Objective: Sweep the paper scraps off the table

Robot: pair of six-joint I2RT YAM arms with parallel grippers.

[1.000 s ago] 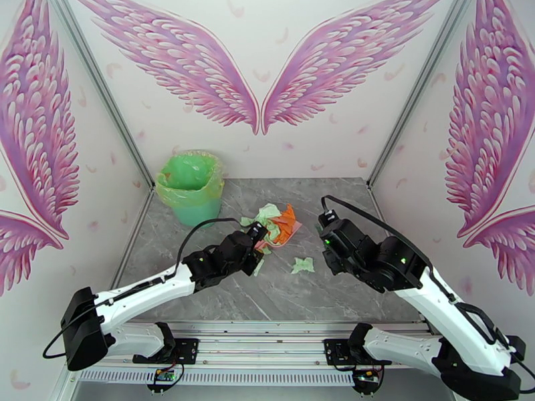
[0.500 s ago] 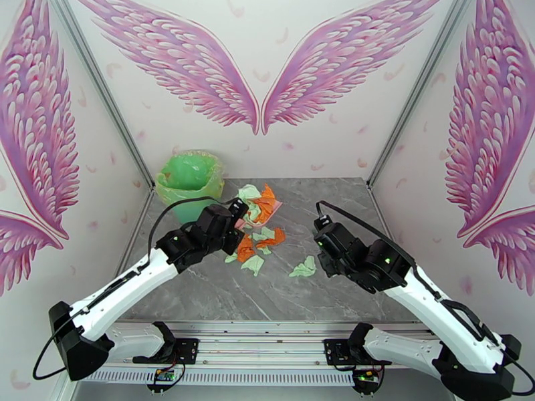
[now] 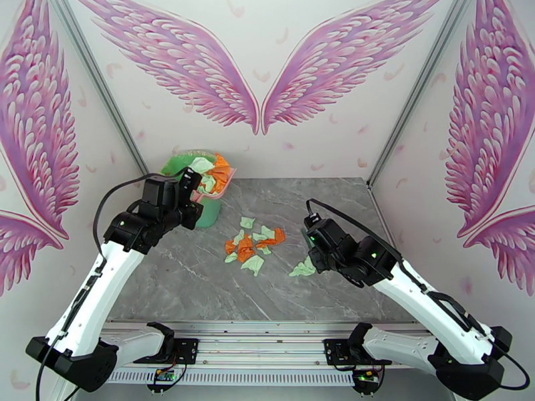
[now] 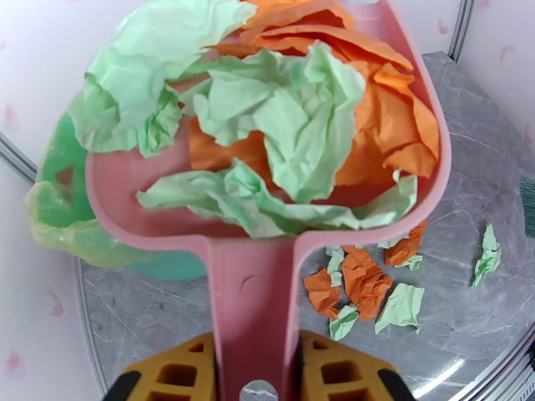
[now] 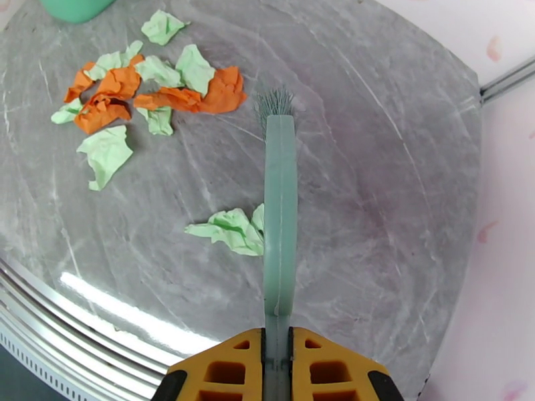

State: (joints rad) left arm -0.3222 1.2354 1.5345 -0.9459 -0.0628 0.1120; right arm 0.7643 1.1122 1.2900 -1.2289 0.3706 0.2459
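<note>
Over bin (image 3: 210, 211) now: dustpan (image 4: 251, 289) with scraps (image 4: 294, 121)

No text, label, brand, number or sign could be read in any of the views.
</note>
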